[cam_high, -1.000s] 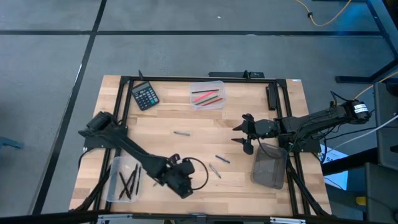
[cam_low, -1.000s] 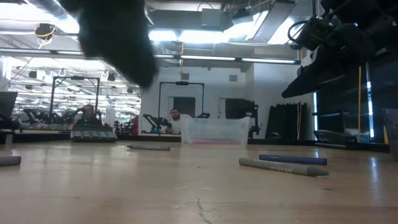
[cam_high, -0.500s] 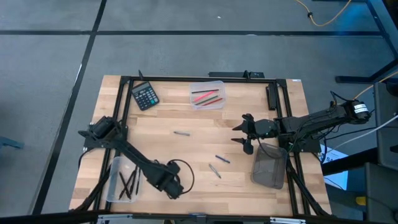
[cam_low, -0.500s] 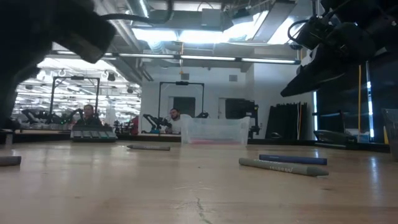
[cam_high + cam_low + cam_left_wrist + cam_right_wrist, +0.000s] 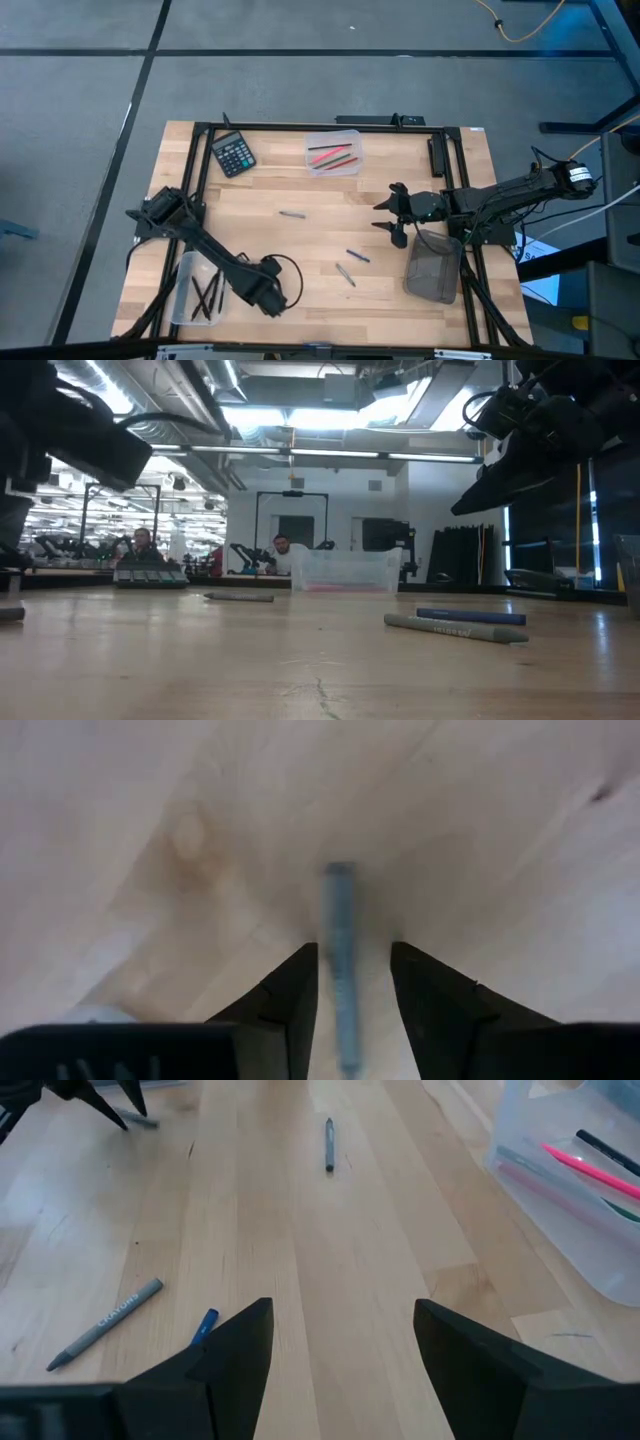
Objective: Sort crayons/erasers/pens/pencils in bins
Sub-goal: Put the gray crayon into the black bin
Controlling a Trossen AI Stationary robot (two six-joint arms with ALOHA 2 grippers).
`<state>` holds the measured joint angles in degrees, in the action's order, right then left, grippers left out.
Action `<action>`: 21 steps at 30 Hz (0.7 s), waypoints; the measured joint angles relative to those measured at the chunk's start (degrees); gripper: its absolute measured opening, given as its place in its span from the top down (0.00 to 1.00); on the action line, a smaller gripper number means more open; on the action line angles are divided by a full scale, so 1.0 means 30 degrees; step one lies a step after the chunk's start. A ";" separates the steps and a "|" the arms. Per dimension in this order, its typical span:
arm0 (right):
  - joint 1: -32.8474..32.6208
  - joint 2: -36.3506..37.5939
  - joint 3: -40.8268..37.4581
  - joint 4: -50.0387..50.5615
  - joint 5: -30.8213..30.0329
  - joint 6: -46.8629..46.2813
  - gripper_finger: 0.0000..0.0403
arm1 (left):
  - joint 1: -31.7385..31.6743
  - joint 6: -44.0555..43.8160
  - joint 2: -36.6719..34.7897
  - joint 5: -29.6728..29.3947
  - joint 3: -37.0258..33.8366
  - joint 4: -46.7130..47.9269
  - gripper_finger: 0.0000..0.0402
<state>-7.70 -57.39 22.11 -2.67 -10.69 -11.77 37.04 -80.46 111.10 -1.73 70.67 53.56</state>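
Note:
My left gripper (image 5: pixel 268 300) is open low over the table near its front edge, beside the clear bin (image 5: pixel 198 288) that holds black sticks. In the left wrist view its fingers (image 5: pixel 352 948) stand on either side of a grey-blue stick (image 5: pixel 338 910) lying on the wood. My right gripper (image 5: pixel 392 215) is open and empty above the table's right part, by the smoky grey bin (image 5: pixel 433 266). A second clear bin (image 5: pixel 333 153) at the far edge holds red, pink and green sticks. Loose sticks lie mid-table: a grey one (image 5: pixel 291 213), a blue one (image 5: pixel 358 256) and a grey crayon (image 5: pixel 345 274). My left gripper's fingers (image 5: pixel 300 985) flank the grey-blue stick, pointing almost straight down. The stick rests on the table. I cannot tell whether either finger touches it.
A black calculator (image 5: pixel 233 153) lies at the far left corner. A black frame (image 5: pixel 300 126) runs along the table's edges. Bare wood lies between the loose sticks. People and equipment show in the room behind (image 5: pixel 285 550).
My left gripper has gone toward the table's left edge, from mid-front to beside the clear bin with black sticks, and now stands over the grey-blue stick. My right arm has kept still.

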 joint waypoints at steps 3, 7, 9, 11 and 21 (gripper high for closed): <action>0.0000 0.0000 0.0000 0.0068 0.0006 -0.0035 0.39 | -0.0026 -0.0001 -0.0083 0.0527 -0.0885 -0.1084 0.69; 0.0000 0.0000 0.0000 0.0076 0.0006 -0.0052 0.39 | -0.0029 0.0006 -0.0119 0.0601 -0.1127 -0.1282 0.69; 0.0000 0.0000 0.0000 0.0072 0.0006 -0.0087 0.39 | -0.0022 0.0001 -0.0114 0.0607 -0.1127 -0.1231 0.70; 0.0000 0.0000 0.0000 0.0079 0.0006 -0.0232 0.39 | -0.0169 0.0011 -0.0105 0.0687 -0.1130 -0.1276 0.73; 0.0000 0.0000 0.0000 0.0079 0.0006 -0.0675 0.39 | -0.0943 -0.0078 -0.0105 0.0113 -0.1164 -0.1679 0.90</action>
<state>-7.70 -57.39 22.11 -2.44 -10.68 -13.79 34.21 -80.70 110.78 -1.39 67.18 48.52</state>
